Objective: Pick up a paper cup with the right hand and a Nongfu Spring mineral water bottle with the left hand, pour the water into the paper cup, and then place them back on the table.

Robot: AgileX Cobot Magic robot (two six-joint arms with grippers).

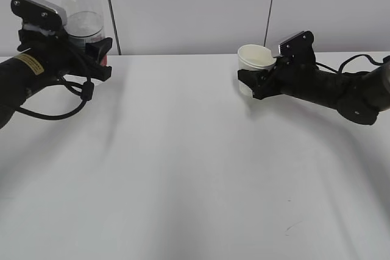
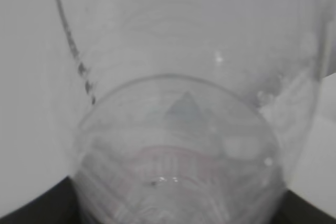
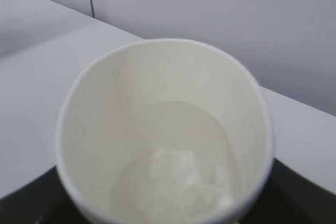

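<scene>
The Nongfu Spring bottle (image 1: 82, 19) stands upright at the far left, capless, with its red neck ring on top and some water in it. My left gripper (image 1: 97, 58) is shut around its labelled lower body. In the left wrist view the clear bottle (image 2: 178, 129) fills the frame. The white paper cup (image 1: 255, 59) is at the far right of centre, upright, with my right gripper (image 1: 251, 82) shut around its lower half. In the right wrist view the cup (image 3: 163, 129) holds clear water (image 3: 173, 177). I cannot tell whether the cup's base touches the table (image 1: 183, 168).
A pale wall with two dark vertical seams stands right behind the table's far edge (image 1: 183, 55). The left arm's black cable (image 1: 55, 111) loops down near the tabletop. White tabletop lies between the two arms and toward the front.
</scene>
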